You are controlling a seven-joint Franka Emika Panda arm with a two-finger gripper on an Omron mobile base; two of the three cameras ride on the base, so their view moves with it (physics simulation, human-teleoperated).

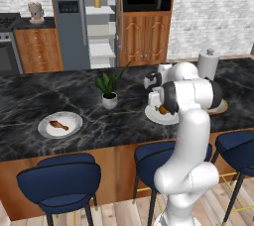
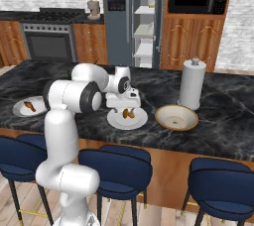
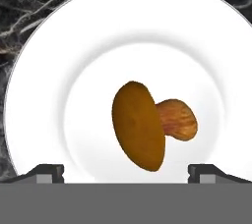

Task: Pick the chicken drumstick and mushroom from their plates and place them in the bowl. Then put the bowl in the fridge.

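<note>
The step in hand is, as I judge it, the picking of the mushroom (image 3: 147, 127). The tool (image 3: 126, 171) hangs directly above the plate (image 3: 44, 100) that carries the mushroom, looking straight down on it. The fingertips (image 3: 47, 173) stand spread as wide as they go, one on each side of the mushroom, and they hold nothing and touch nothing. The mushroom lies on its side between them, a little nearer to one fingertip than to the other.

The next move should be a straight descent until the fingertips reach the level of the cap, then a closing on it. The cap is rounded, so it may slip if the grip is too high.

The bowl (image 2: 176, 117) waits on the surface (image 2: 223, 116) just beside this plate. The chicken drumstick (image 1: 58, 125) is well apart from the tool, on the other plate (image 1: 72, 120). Behind the surface, the fridge (image 1: 69, 27) stands open with its white shelves visible.
</note>
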